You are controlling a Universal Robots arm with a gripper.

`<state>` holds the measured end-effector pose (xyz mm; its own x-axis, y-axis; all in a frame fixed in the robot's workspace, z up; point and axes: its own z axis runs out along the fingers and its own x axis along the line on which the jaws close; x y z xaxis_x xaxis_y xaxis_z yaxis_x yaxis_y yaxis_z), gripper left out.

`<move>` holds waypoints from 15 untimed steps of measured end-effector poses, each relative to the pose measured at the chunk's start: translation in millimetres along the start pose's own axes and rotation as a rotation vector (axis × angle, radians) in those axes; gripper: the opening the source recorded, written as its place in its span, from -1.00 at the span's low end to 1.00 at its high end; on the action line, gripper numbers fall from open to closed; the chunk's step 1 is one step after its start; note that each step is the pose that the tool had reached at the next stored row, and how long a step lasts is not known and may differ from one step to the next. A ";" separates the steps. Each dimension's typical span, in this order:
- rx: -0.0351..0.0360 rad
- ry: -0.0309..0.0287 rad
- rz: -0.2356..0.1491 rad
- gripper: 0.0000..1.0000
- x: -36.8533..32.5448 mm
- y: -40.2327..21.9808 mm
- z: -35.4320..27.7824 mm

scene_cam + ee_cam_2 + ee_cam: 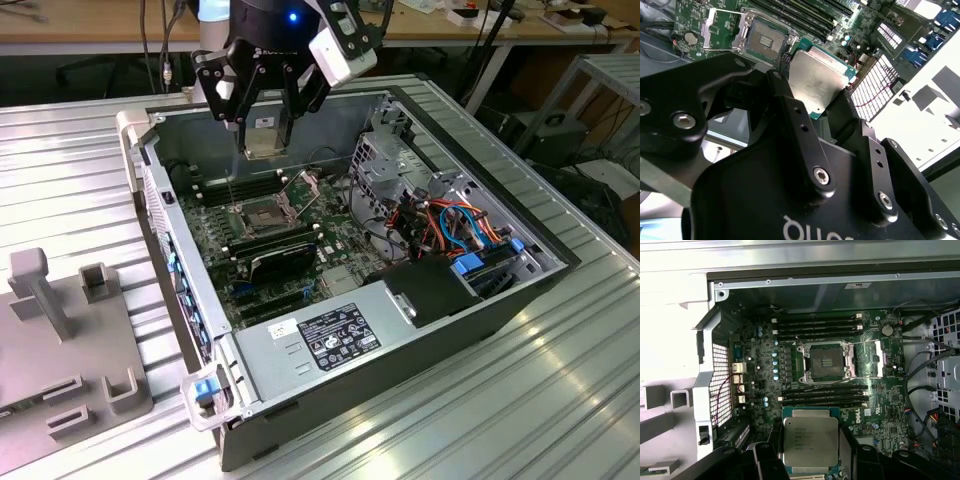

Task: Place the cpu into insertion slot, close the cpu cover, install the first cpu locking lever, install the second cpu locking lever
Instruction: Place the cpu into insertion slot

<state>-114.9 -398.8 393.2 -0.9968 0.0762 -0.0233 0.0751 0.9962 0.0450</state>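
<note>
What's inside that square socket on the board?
Only its dark pin field shows in the insertion slot; no chip. The end effector grips the cpu, whose underside is hidden.

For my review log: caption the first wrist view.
The gripper holds the cpu over the motherboard; the insertion slot lies open and empty.

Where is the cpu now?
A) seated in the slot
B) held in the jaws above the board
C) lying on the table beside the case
B: in the first wrist view the cpu sits gripped, apart from the slot, whose pin field is bare.
</note>
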 end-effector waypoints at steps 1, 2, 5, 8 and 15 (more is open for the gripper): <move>0.0000 -0.0001 0.000 0.09 -0.2 0.0 0.0; -0.0001 -0.0001 0.000 0.09 -0.3 0.0 0.1; 0.0001 -0.0001 0.001 0.09 -1.1 0.1 0.1; 0.0001 -0.0002 0.002 0.09 -1.5 0.1 0.1; 0.0004 -0.0008 0.016 0.09 -2.5 0.2 0.2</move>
<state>-112.4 -398.8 393.0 -0.9954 0.0925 -0.0233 0.0914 0.9948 0.0450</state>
